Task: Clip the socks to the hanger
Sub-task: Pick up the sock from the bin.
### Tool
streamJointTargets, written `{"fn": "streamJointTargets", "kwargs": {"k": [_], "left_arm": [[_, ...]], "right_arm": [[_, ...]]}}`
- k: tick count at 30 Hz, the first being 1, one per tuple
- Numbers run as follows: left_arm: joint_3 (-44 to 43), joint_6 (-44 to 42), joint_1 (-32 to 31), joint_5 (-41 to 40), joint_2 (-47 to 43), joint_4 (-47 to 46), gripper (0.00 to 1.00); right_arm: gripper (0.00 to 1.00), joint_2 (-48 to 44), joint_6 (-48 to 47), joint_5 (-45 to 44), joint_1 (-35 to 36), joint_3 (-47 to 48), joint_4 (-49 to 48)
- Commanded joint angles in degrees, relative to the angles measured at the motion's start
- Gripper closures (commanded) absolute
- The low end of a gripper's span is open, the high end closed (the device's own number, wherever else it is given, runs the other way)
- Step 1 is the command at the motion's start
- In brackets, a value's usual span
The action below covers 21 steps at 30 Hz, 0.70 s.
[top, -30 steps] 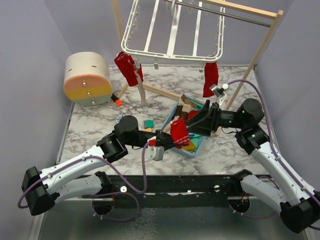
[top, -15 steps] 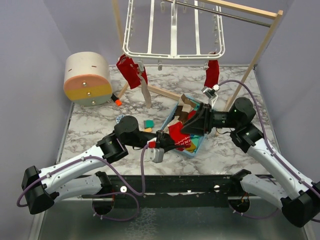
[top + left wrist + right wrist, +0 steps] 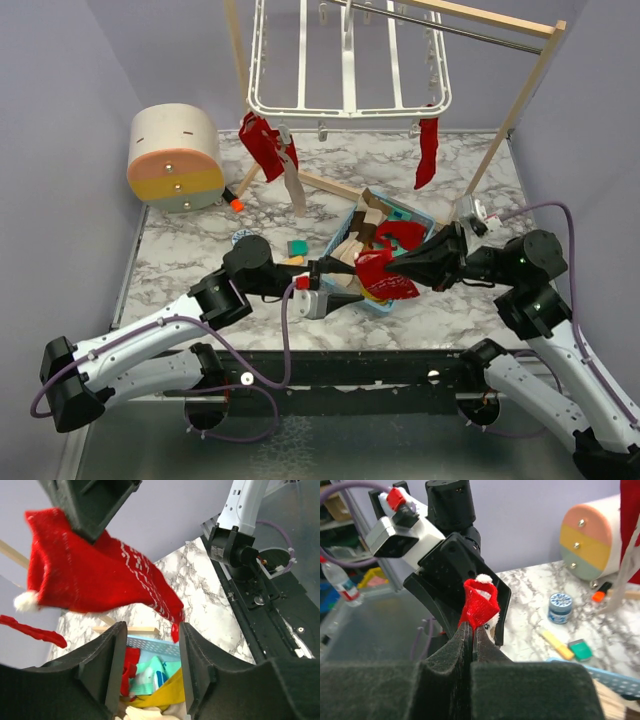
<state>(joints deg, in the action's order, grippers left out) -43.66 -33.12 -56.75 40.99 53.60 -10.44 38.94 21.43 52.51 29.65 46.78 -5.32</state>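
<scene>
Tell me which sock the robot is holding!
Find the light-blue plastic basket on the marble table. Over its near edge, the right claw pinches a bright red sock with white stitching and a pom-pom. The other red socks hang from the white plastic rack or lie in the basket.

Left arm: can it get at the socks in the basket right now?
Probably not. The left gripper is open high above the basket, and the socks lie well below it. The red sock held by the right gripper hangs right in front of the left gripper's fingers.
</scene>
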Motion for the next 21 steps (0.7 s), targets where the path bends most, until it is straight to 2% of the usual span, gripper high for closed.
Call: {"fn": "streamJointTargets", "kwargs": {"k": [1, 6, 12, 15, 21], "left_arm": [[1.1, 7.0, -0.2, -3.4, -2.3, -1.2, 0.48], [1.8, 17.6, 0.0, -4.4, -2.6, -7.9, 0.48], [0.1, 31.5, 0.1, -1.3, -0.3, -15.3, 0.66], [-0.4, 37.8, 0.3, -0.9, 0.7, -19.0, 0.70], [-1.5, 40.7, 0.4, -0.3, 3.3, -20.9, 0.75]], "right_arm": [[0.99, -4.1, -14.4, -2.0, 0.3, -1.4, 5.1], [0.99, -8.9, -20.1, -4.6, 0.3, -3.6, 7.6], [0.99, -13.9, -20.9, -8.8, 0.2, -7.7, 3.2], [0.99, -14.7, -23.5, -9.6, 0.2, -7.9, 3.7], [0.99, -14.3, -23.5, -7.5, 0.3, -7.8, 2.1]]}}
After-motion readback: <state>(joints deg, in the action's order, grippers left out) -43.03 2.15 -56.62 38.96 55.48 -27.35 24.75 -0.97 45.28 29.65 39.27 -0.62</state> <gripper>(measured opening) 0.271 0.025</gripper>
